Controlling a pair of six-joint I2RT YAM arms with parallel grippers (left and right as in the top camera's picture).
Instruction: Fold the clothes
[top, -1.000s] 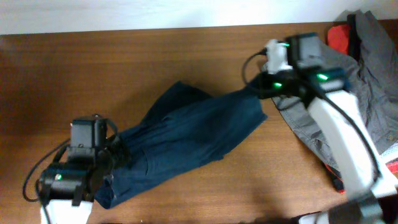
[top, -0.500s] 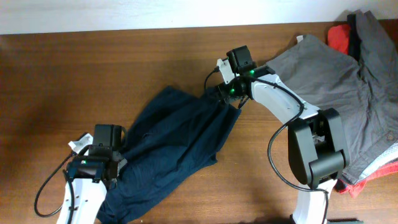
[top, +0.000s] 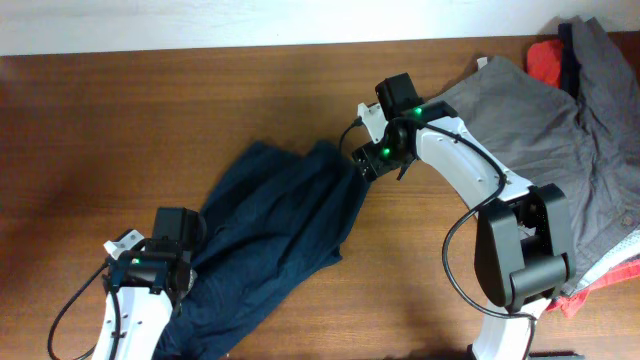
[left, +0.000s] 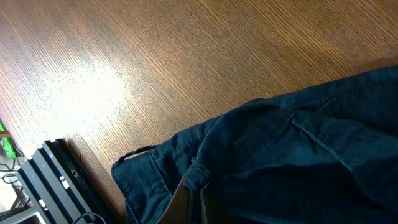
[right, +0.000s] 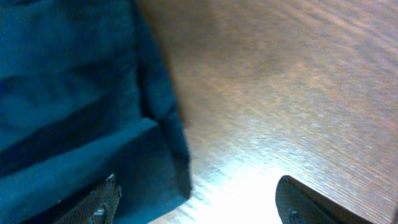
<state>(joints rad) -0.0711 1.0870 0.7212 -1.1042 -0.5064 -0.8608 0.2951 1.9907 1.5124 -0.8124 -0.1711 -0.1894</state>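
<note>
Just beside right pincer (right: 198, 183) lie navy shorts (right: 68, 93).

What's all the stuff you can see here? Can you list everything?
navy shorts: one, dark blue, crumpled across the middle of the table
grey clothes: a pile, number unclear, grey, right end of the table
red-orange cloth: bits peeking out of the grey pile, far right
table: one, brown wood, under everything
left arm: one, white and black, bottom left, jaws shut on the navy shorts
right arm: one, white and black, reaching in from the right, jaws open at the shorts' upper edge
</note>
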